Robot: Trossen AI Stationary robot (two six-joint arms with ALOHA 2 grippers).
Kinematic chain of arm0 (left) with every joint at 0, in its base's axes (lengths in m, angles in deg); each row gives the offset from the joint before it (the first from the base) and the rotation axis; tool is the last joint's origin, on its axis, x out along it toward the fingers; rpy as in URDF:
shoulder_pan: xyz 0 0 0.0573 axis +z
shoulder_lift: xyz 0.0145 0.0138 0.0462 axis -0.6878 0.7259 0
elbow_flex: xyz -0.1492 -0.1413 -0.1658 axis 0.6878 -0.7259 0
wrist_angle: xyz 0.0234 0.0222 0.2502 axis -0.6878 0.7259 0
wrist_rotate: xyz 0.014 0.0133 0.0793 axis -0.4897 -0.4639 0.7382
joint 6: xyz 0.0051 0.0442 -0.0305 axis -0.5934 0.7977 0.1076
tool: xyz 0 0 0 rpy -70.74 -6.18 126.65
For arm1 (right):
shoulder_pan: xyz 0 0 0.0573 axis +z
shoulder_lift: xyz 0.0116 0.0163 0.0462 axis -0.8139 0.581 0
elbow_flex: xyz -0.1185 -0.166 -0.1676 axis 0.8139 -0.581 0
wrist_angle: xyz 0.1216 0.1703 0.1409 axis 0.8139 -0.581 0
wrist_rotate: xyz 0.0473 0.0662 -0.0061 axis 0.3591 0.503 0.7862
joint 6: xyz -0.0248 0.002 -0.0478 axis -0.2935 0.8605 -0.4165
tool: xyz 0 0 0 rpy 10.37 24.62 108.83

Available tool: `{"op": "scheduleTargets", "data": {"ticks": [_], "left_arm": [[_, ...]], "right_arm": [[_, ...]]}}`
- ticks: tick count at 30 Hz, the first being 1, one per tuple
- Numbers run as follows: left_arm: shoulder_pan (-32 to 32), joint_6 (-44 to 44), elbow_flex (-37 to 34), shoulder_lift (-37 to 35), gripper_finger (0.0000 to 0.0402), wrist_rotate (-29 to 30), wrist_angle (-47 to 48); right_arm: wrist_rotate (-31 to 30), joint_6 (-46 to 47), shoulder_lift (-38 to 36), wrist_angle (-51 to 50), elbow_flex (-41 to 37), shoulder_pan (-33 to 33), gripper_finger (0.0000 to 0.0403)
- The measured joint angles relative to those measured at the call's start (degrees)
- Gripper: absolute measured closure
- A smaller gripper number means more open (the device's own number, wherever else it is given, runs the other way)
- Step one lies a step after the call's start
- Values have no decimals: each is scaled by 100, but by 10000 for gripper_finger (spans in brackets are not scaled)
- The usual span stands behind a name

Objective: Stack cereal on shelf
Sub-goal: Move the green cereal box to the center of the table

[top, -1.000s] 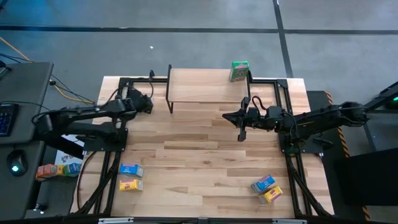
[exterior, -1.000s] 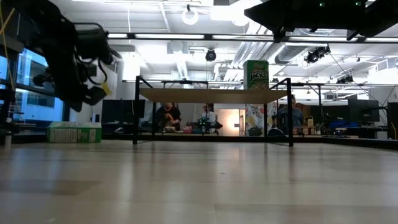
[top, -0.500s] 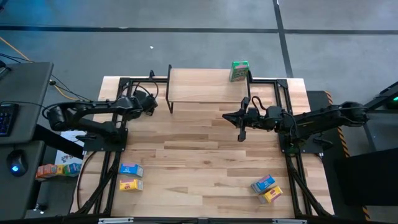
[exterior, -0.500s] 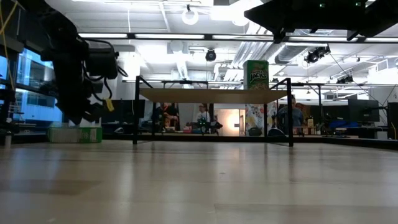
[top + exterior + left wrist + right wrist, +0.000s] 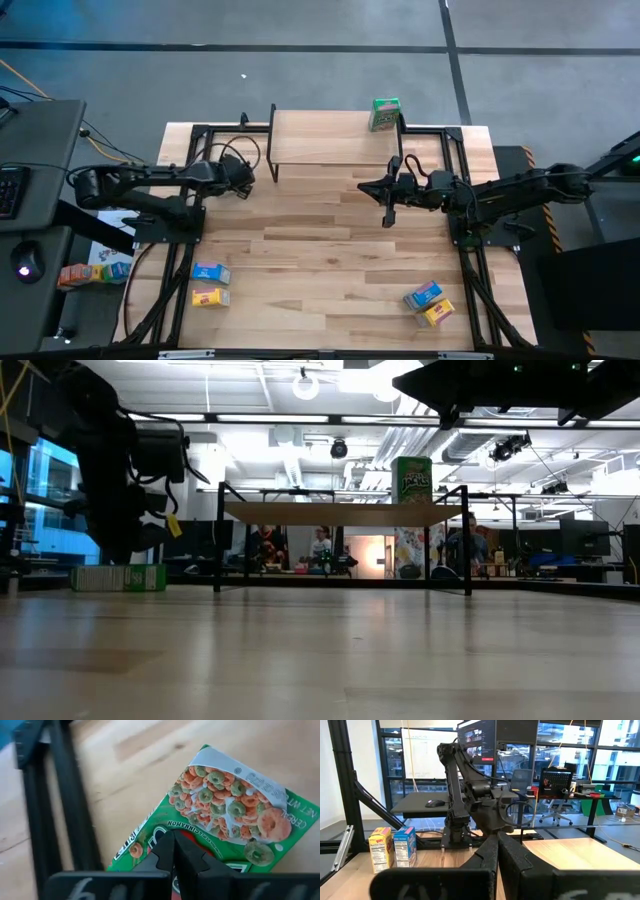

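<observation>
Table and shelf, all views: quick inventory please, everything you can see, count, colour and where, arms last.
shelf: one, light wood top on black legs, far edge of table.
green cereal box: one, upright on the shelf's right end.
second green cereal box: one, lying flat on the table under the left gripper, left of the shelf.
blue box and yellow box: one each, near-left table area.
blue box and yellow box: one each, near-right.
left gripper: shut, above the flat green box.
right gripper: shut, right of centre, empty.

Grey floor (image 5: 300, 70), ceiling lights (image 5: 310, 382), big windows (image 5: 415, 765), desks w/ monitors (image 5: 475, 742)
</observation>
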Motion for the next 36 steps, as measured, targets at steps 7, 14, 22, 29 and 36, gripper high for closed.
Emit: {"op": "scheduleTargets", "data": {"ticks": [7, 14, 22, 29, 36], "left_arm": [[-1082, -608, -1, -155, 401, -582, 77], [-2321, -1174, 308, -176, 401, -980, -40], [-3296, -701, 500, 373, 401, -1016, -2147], [-3392, 72, 995, 1194, 401, -1191, -2663], [-3796, 1488, 1621, 994, 401, -1041, -2888]], "right_arm": [[0, 24, 0, -11, 0, 0, 402], [2, 98, 0, -11, 0, 0, 402], [2, 101, 0, -11, 0, 0, 402], [4, 101, 0, -19, 0, 0, 402], [4, 98, 0, -66, 2, 0, 402]]}}
